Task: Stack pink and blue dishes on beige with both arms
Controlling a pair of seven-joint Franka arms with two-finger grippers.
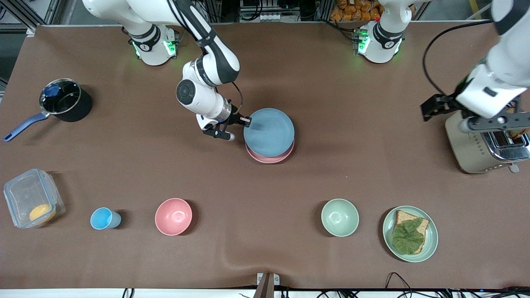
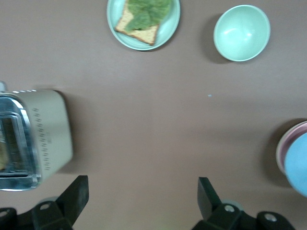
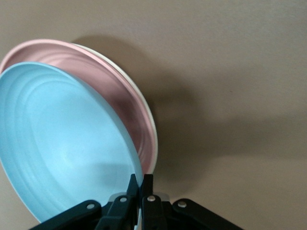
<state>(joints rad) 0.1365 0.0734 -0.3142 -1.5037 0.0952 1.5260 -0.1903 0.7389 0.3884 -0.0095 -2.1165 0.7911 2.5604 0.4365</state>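
Note:
My right gripper [image 1: 247, 121] [image 3: 141, 184] is shut on the rim of the light blue plate [image 1: 269, 131] [image 3: 62, 143]. It holds that plate tilted, just over the pale pink plate [image 1: 269, 158] [image 3: 120, 96] at mid-table. The pink plate lies on the beige plate [image 3: 146, 112], of which only a thin cream rim shows. My left gripper [image 1: 428, 111] [image 2: 142, 184] hangs open and holds nothing, over bare table beside the toaster [image 1: 484, 145] [image 2: 36, 136] at the left arm's end. In the left wrist view the blue plate [image 2: 298, 165] and the pink plate [image 2: 288, 141] show at the edge.
Nearest the front camera stand a lidded box with an orange thing [image 1: 33, 198], a blue cup [image 1: 104, 218], a pink bowl [image 1: 173, 216], a green bowl [image 1: 340, 217] and a green plate with bread and a leaf [image 1: 410, 234]. A black pot [image 1: 66, 101] sits at the right arm's end.

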